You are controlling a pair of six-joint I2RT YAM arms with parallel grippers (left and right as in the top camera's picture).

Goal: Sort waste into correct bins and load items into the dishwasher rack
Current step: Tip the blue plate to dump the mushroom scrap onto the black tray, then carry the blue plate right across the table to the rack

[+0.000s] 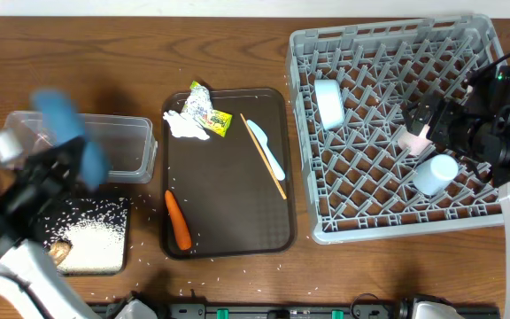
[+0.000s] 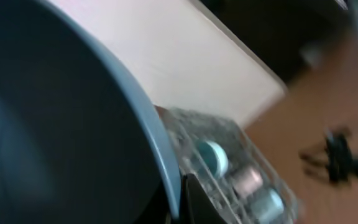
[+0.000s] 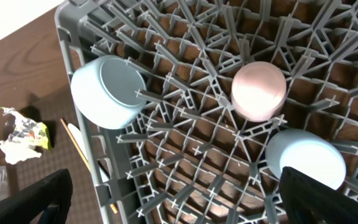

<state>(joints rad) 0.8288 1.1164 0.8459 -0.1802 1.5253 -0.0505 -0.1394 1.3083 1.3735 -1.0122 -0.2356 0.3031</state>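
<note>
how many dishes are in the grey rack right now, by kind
bowls: 1 (pale-blue bowl)
cups: 2 (pinkish-white cup, light-blue cup)
total: 3

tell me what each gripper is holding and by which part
The left gripper holds the dark-blue plate, apparently by its rim, though blur hides the contact. The right gripper, open above the rack, holds nothing.
</note>
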